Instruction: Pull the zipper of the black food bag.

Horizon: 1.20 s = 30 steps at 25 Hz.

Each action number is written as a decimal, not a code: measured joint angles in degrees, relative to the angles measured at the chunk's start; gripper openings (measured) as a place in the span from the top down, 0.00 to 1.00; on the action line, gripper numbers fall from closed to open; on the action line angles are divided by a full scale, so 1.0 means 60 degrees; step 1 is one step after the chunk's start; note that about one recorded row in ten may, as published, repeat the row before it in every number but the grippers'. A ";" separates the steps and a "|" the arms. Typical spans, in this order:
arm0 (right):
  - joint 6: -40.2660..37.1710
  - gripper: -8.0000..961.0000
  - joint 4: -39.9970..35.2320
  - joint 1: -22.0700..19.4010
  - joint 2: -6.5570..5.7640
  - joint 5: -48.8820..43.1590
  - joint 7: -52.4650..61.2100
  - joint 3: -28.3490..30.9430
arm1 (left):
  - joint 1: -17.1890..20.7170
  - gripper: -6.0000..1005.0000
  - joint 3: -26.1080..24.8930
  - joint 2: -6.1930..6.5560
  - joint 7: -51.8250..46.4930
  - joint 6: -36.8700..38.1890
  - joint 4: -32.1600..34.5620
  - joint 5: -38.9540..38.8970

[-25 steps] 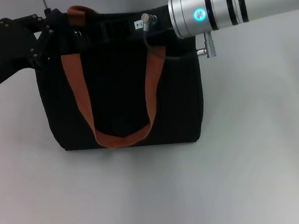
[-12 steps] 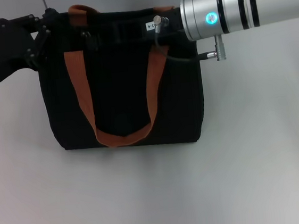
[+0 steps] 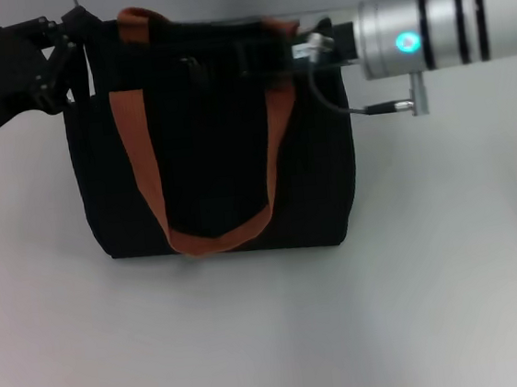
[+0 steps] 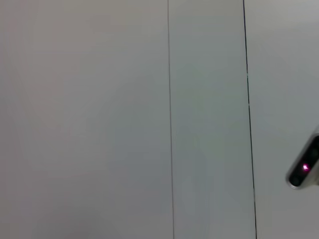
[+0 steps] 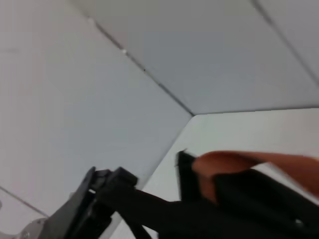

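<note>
Standing upright on the pale surface (image 3: 274,340), the black food bag (image 3: 206,134) faced my head camera, its orange-brown strap handle (image 3: 212,235) looped down the front panel. My left gripper (image 3: 63,52) sat at the bag's upper left corner, touching the top edge; its jaws were closed on the fabric. My right gripper (image 3: 312,45) lay against the middle of the bag's top edge, and its jaws were hidden from me. I could not make out the zipper along the top of the bag. In the right wrist view, the bag's corner and the handle appeared beside the left gripper.
</note>
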 joint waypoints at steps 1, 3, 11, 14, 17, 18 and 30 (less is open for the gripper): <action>-0.0009 0.99 -0.0356 -0.0352 -0.0003 -0.0067 0.0139 0.0000 | -0.0001 0.96 0.0000 0.0013 -0.0037 -0.0002 0.0007 -0.0015; -0.0016 0.99 -0.0750 -0.0664 -0.0003 -0.0273 0.0360 0.0000 | -0.0001 0.96 0.0001 0.0020 -0.0080 -0.0029 0.0020 -0.0016; -0.0211 0.99 -0.1810 -0.1570 -0.0001 -0.0567 0.0817 0.0033 | -0.0002 0.96 -0.0015 0.0093 -0.0087 -0.0052 0.0043 -0.0064; -0.0412 0.99 -0.2194 -0.1936 -0.0001 -0.0764 0.0937 0.0157 | 0.0006 0.96 -0.0027 0.0131 -0.0092 -0.0068 0.0053 -0.0143; -0.0535 0.99 -0.2610 -0.2285 -0.0001 -0.0978 0.1115 0.0320 | 0.0010 0.96 -0.0029 0.0144 -0.0102 -0.0072 0.0055 -0.0158; -0.0618 0.99 -0.2754 -0.2422 0.0000 -0.1087 0.1181 0.0438 | 0.0013 0.96 -0.0028 0.0144 -0.0105 -0.0072 0.0055 -0.0158; -0.1035 0.98 -0.2836 -0.2607 0.0000 -0.1087 0.1123 0.0891 | -0.0004 0.96 -0.0028 0.0143 -0.0116 -0.0067 0.0055 -0.0178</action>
